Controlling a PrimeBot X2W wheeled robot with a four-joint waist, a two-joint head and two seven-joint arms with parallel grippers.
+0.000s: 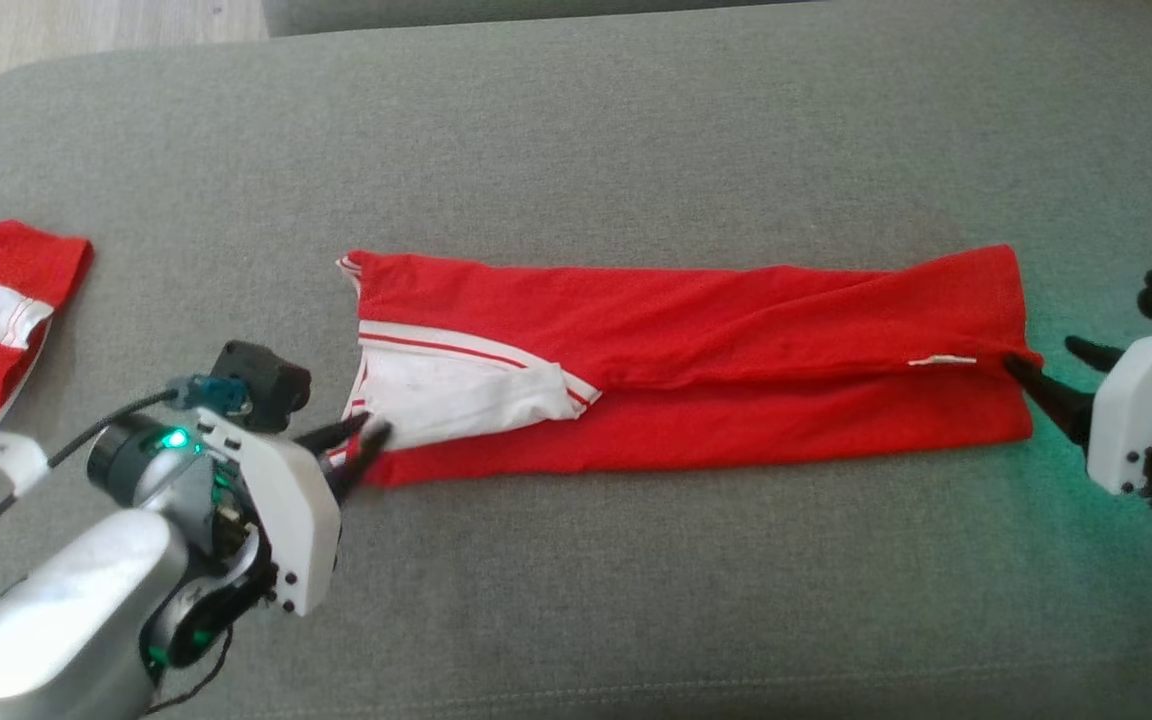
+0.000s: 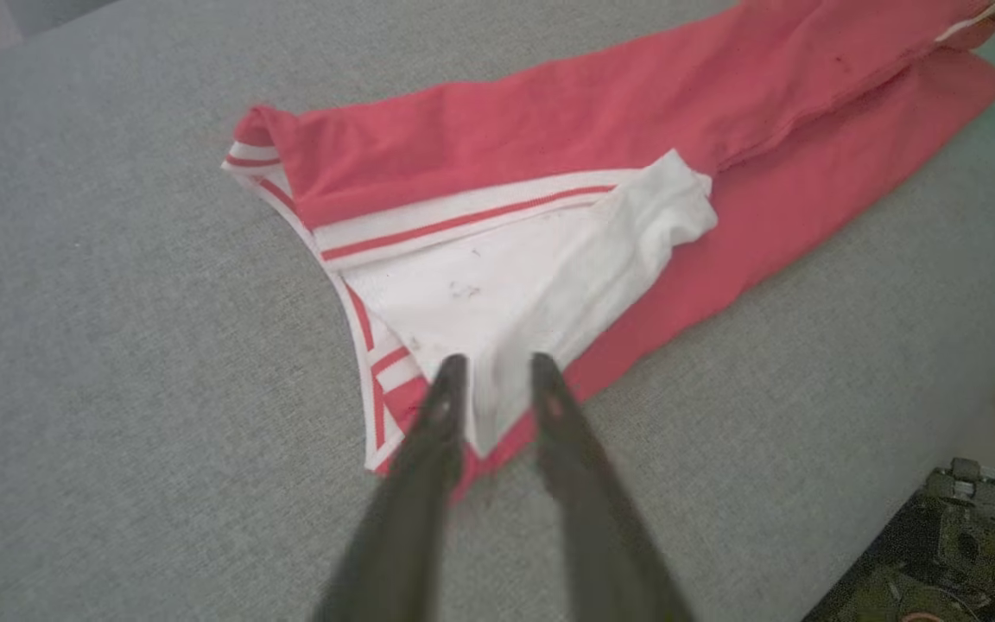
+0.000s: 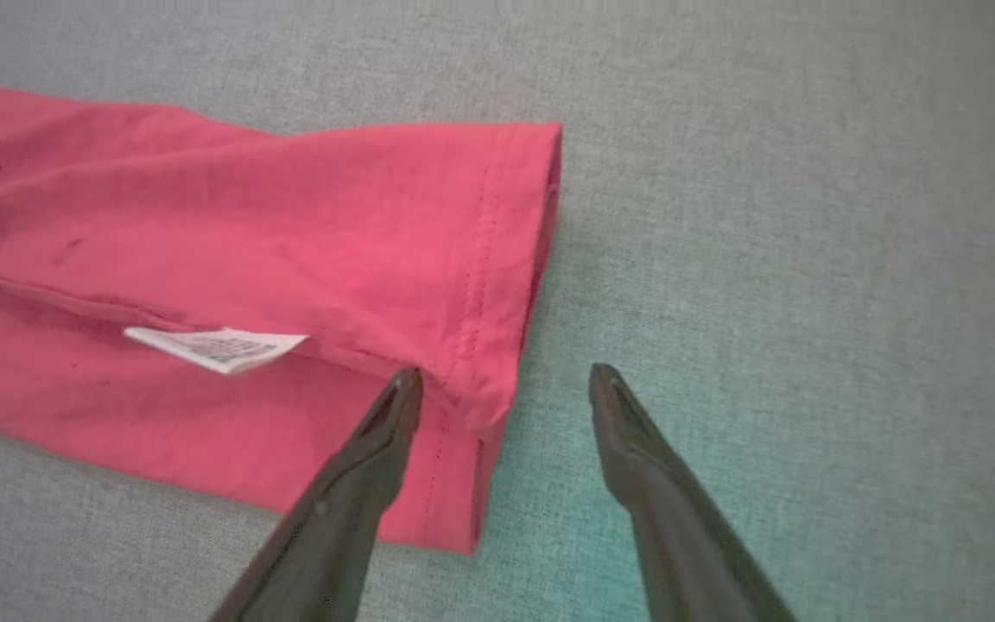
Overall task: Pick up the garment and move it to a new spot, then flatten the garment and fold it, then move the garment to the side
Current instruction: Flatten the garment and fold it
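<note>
Left wrist view: left gripper (image 2: 493, 380) slightly parted, white corner of the garment (image 2: 549, 130) between its fingers; right gripper (image 3: 506, 384) gapes, hem corner between its fingers. Looks limp and light on the cushion (image 1: 636, 120), so pinch both corners.

The garment (image 3: 247, 216) lies flat on the grey cushion (image 3: 808, 216), its stitched hem (image 3: 484, 259) facing the right gripper (image 3: 506, 374). A white label (image 3: 217, 347) pokes out between its layers. The jaws stand wide apart, one over the hem's corner, the other over bare, green-tinged cushion.
</note>
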